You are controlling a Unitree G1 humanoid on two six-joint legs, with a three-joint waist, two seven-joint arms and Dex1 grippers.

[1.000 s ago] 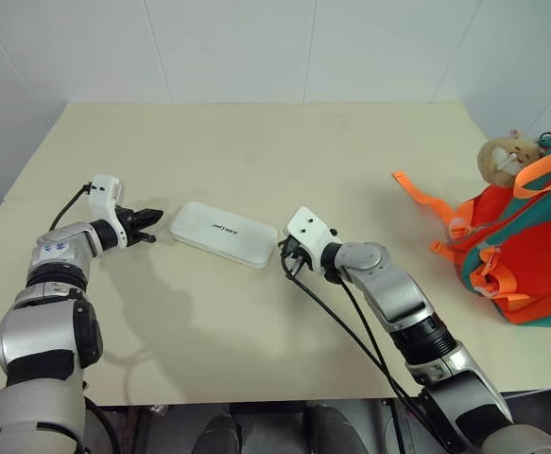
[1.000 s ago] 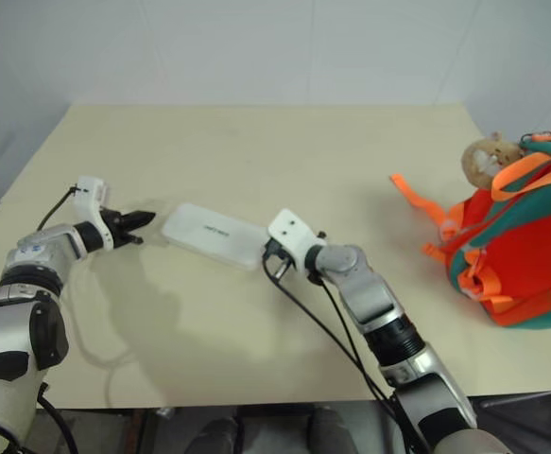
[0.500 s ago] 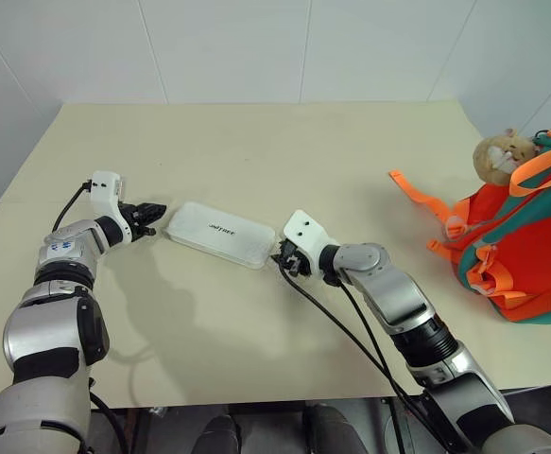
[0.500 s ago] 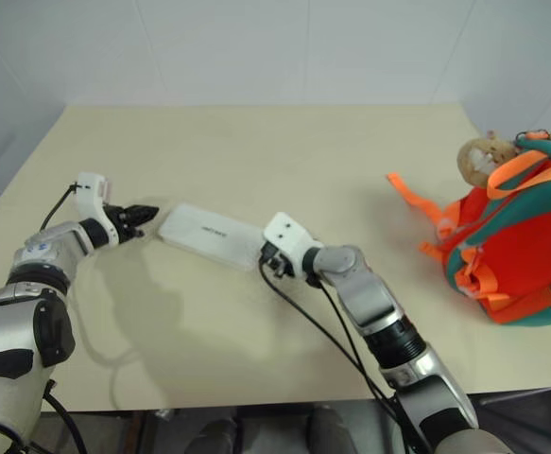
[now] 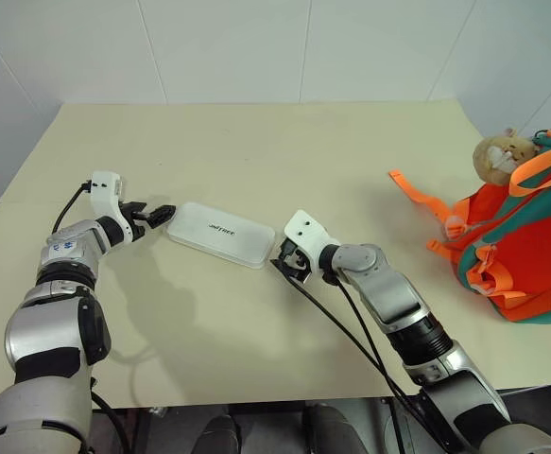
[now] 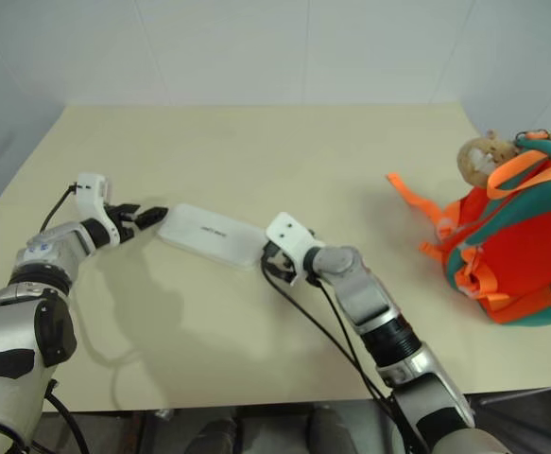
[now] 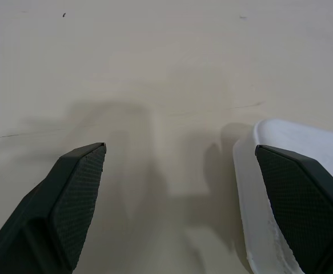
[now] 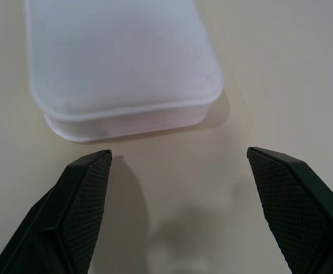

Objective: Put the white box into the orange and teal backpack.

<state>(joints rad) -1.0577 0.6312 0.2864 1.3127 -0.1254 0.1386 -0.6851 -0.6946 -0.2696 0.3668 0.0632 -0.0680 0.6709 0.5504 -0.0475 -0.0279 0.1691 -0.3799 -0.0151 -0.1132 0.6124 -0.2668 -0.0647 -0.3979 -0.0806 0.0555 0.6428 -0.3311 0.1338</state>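
The white box (image 5: 220,234) lies flat on the table, left of centre, with small dark lettering on its top. My left gripper (image 5: 157,216) is open at the box's left end; in the left wrist view, one fingertip (image 7: 295,200) sits right by the box's rounded corner (image 7: 292,140). My right gripper (image 5: 286,260) is open just short of the box's right end (image 8: 120,57), its jaws standing wide with a small gap of table before the box. The orange and teal backpack (image 5: 525,246) stands at the table's right edge, well away from both grippers.
A tan plush hamster (image 5: 502,156) hangs on the backpack's top. Orange straps (image 5: 426,200) trail across the beige table (image 5: 284,151) toward the centre. A black cable (image 5: 351,326) runs along my right arm. White walls stand behind the table.
Both grippers have gone from shut to wide open. The arms and the box have stayed in place.
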